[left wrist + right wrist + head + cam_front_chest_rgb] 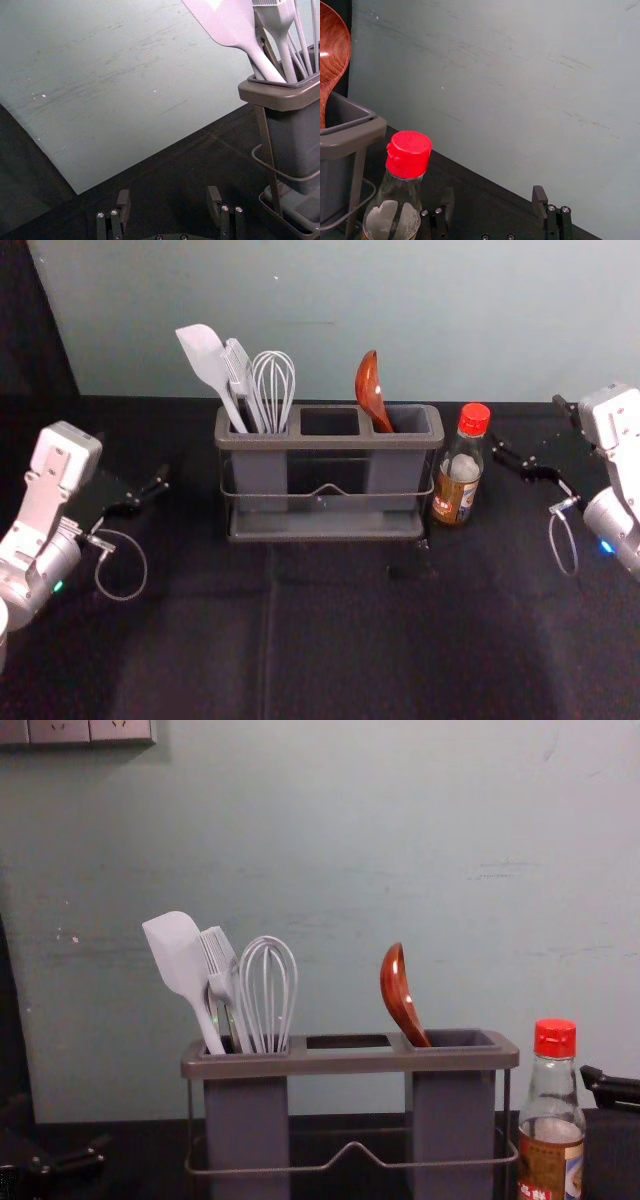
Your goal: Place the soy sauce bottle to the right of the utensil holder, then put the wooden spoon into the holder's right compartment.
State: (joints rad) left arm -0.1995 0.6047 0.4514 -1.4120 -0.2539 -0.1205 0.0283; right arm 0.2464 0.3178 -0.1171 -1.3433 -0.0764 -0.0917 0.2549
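At the tabletop's [340, 640] left side, we see one left gripper [135, 458] above the cloth, its two fingers [123, 200] apart with nothing between them. A stretch of open tabletop gives us room between it and the holder.

We have one holder [325, 525], upright at the middle of the tabletop's back edge, near the wall [420, 300], with a broad strip of tabletop running from it to the front edge. We count three compartments. In its left one we see one spatula [206, 355], one brush [237, 372] and one whisk [273, 390], heads up; something darker stands behind the spatula, too hidden for us to name. The middle compartment comes next. In the right one, our one wooden spoon [369, 385] stands bowl up, tilted to the left, its handle inside.

Just beyond the holder's right end stands our one soy sauce bottle [459, 475], upright, red cap on; we cannot tell whether the two touch.

Near the tabletop's back right corner we have one right gripper [528, 424], just beside the bottle, its two fingers [539, 202] spread around nothing. The bottle stands outside that gap.
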